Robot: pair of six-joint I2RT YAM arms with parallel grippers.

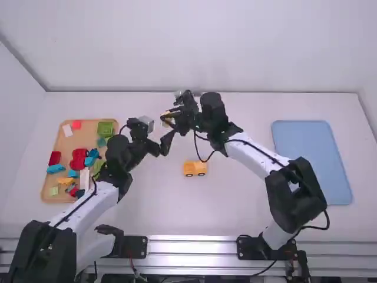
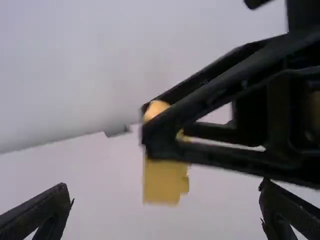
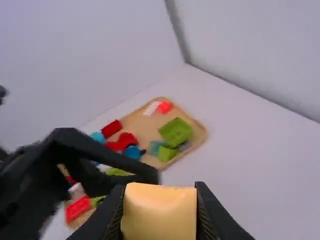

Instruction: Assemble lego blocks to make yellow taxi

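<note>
High over the table's middle, my right gripper is closed on a yellow block. In the right wrist view, that yellow block sits between the fingertips of my right gripper. My left gripper is close beside it, on its near side. The left wrist view has my left gripper open, its fingers wide apart, with the yellow block farther off between them, hanging from the right gripper. A yellow vehicle body with dark wheels rests on the table, nearer the bases than both grippers.
A wooden tray with several red, green, blue and yellow blocks lies at the left, partly under the left arm. A light blue tray lies at the right. Walls bound the table's far edge and sides.
</note>
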